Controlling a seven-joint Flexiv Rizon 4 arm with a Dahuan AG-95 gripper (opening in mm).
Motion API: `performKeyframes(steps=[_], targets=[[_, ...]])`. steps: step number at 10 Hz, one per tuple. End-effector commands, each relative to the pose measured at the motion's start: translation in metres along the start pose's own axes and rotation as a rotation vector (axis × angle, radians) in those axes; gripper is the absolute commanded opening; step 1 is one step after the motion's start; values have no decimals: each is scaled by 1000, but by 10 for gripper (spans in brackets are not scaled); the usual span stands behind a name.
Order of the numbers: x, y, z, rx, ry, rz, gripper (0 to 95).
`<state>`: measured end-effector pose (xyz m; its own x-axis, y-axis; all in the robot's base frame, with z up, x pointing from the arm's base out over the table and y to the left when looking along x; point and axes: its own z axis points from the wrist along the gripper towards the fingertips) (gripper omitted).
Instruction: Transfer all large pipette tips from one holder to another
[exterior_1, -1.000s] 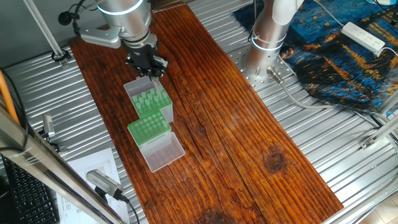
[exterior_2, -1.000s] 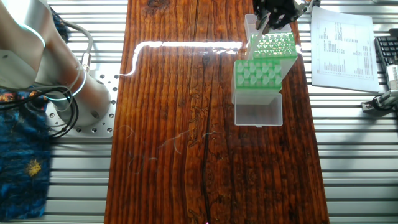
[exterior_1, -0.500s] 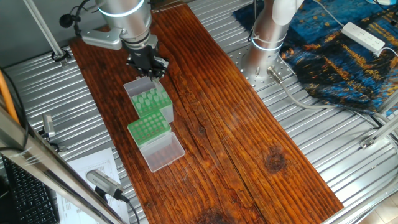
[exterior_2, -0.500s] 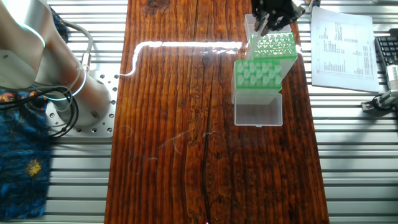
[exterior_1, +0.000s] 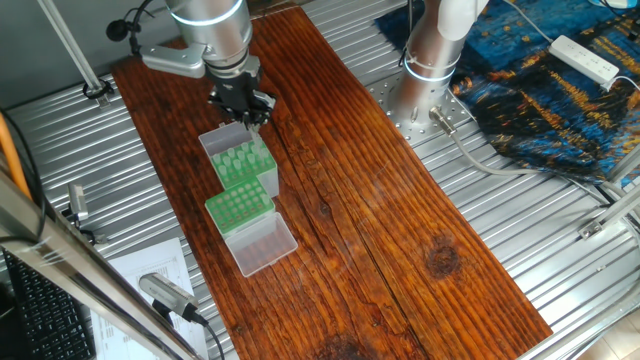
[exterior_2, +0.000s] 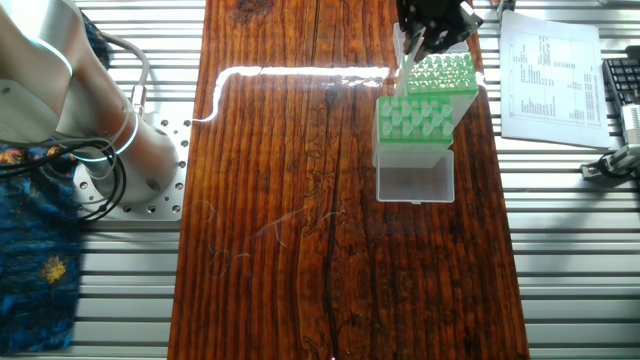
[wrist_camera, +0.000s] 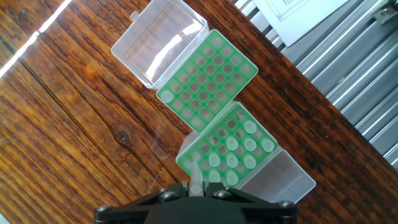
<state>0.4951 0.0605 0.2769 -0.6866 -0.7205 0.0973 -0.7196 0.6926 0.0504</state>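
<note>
Gripper (wrist_camera: 200, 190) fingers are pinched on one tip (wrist_camera: 196, 174), held just above the near rack's (wrist_camera: 238, 127) left edge. Remaining tips (wrist_camera: 239, 148) are seated upright in that rack. Just beyond, touching it, a nearly empty rack (wrist_camera: 208, 79) is seen, lid (wrist_camera: 160, 40) open.

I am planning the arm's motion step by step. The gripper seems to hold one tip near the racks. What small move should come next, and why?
Probably carry it sideways toward the emptier rack. The gripper is shut on one pipette tip, which seems lifted out of the filled rack, and the emptier rack's holes are all bare but one.
</note>
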Motion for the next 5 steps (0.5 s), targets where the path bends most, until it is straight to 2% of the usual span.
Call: performKeyframes(steps=[1, 5], targets=[[2, 2, 2, -1, -1, -2, 0], [3, 4, 6, 2, -3, 3, 0]])
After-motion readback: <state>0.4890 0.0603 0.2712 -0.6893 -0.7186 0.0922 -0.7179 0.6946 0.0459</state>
